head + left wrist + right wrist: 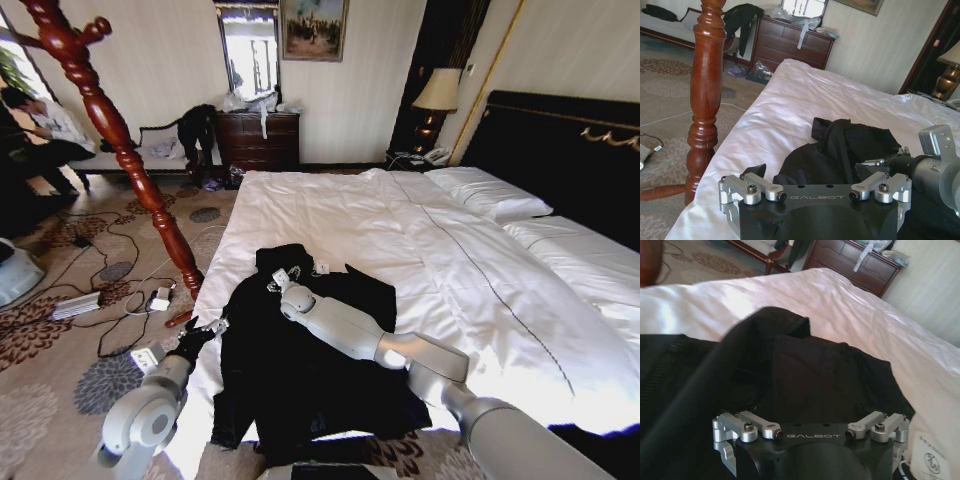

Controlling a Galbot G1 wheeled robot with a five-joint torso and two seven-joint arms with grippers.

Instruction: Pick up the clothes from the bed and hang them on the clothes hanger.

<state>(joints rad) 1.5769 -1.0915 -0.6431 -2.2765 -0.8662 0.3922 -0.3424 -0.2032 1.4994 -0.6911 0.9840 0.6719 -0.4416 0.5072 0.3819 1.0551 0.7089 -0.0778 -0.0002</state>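
Note:
The black clothes [300, 380] lie spread on the near left corner of the bed [400, 230], collar end pointing up the bed. My right gripper [281, 279] reaches in from the lower right and hovers open at the collar; the left wrist view shows this gripper [885, 159] against the bunched fabric [840, 150]. My left gripper [207, 333] is open at the garment's left edge, by the side of the mattress. The red-brown clothes hanger [125, 140] stands on the carpet just left of the bed [790, 100], its pole [705, 90] close to my left arm. Dark cloth [805, 370] sits just ahead of the right wrist.
Cables and power strips [80, 305] litter the patterned carpet left of the stand's base. A dark dresser [258, 140] and a bench [150, 155] line the far wall. White pillows [490, 195] and the black headboard [560, 150] are at the right, and a lamp [437, 95] stands beyond.

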